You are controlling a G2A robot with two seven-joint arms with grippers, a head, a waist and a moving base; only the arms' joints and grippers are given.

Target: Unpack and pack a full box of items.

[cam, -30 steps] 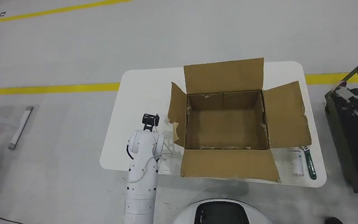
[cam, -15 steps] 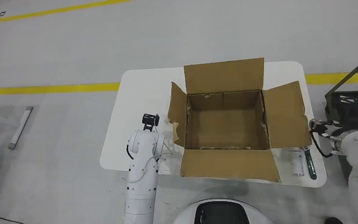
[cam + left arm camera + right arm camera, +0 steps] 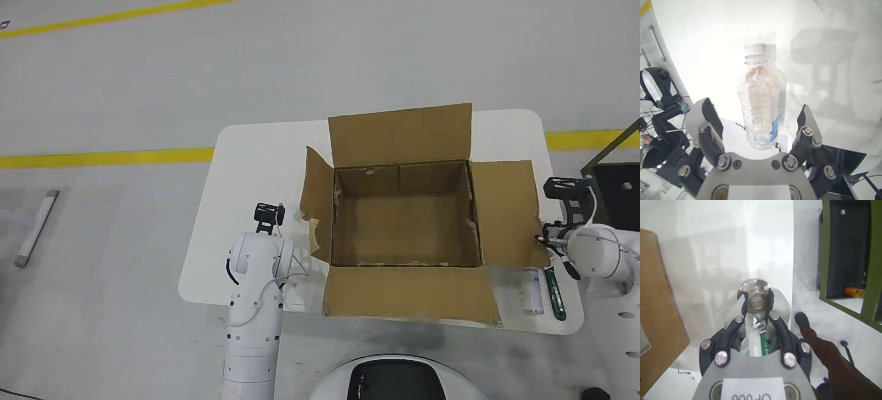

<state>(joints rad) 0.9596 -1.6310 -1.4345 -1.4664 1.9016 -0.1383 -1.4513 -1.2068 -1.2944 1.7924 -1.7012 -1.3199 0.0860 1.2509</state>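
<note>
We see the left hand (image 3: 755, 105) spread wide either side of a clear ribbed plastic bottle with white cap (image 3: 757, 85), not touching it, beside the left flap of the open brown cardboard box (image 3: 400, 135). The right hand (image 3: 757, 298), by the box's right flap, grips a round shiny metal flange (image 3: 751, 285) above a green-handled wrench (image 3: 763, 338) on the white tabletop (image 3: 250, 200).

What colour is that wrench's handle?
Green; the adjustable metal wrench's handle shows best in the right wrist view.
</note>
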